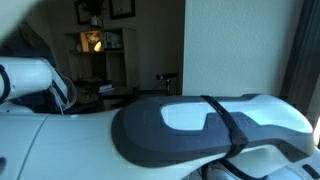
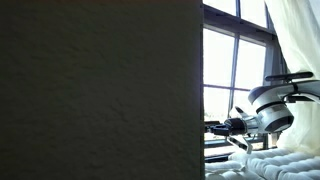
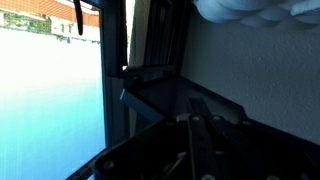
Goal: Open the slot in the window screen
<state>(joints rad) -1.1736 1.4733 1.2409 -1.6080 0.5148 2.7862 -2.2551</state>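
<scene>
Beside the window, at the right of an exterior view, the robot arm was seen reaching leftward, with the gripper held level near the lower panes. Its jaws were pressed together, and nothing could be made out between them. A white curtain was hung to the right of the arm, and bunched white fabric was spread below it. The left part of that view was taken up by a dark wall panel.

From the wrist view, the gripper was shown as a dark shape entering from the bottom, its fingers clenched against each other. The window screen was found just to the left of it and farther off, seen as a dark upright frame edge beside the bright glass. Whether the fingers were touching that frame could not be told, and the slot itself could not be picked out in the shadow. A grey wall was seen on the right, and the tufted white cushion at the top right corner.

Close to the camera in an exterior view, a white and dark grey link of the arm was spread across the foreground, with a black cable wrapped over it. Far behind it, a lit shelf and framed pictures were visible against the far wall.
</scene>
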